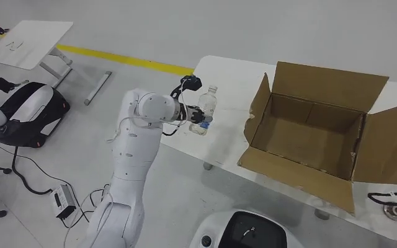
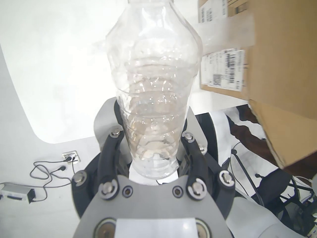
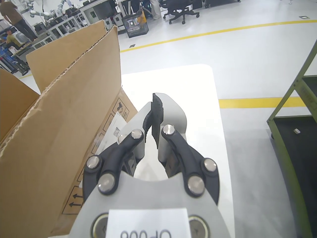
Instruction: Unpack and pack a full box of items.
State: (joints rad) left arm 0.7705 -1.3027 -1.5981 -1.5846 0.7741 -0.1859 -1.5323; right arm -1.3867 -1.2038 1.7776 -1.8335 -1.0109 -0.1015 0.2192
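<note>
My left gripper [image 1: 200, 116] [image 2: 152, 127] is shut on the lower body of a clear plastic bottle [image 1: 206, 106] [image 2: 153, 75] with a white cap, over the left part of the white table [image 1: 229, 74]. The open cardboard box [image 1: 313, 130] [image 2: 272, 63] stands to the bottle's right on the table, its flaps up and its inside looking empty. My right gripper [image 3: 154, 115] is shut with nothing between its fingers, beside the box's outer wall [image 3: 57, 125] above the table's end.
A yellow floor line [image 1: 124, 60] runs behind the table. A second white table [image 1: 31, 40] stands at the far left. A green cart [image 3: 294, 134] stands off the table's end in the right wrist view. Cables [image 1: 381, 198] lie near the table's front left.
</note>
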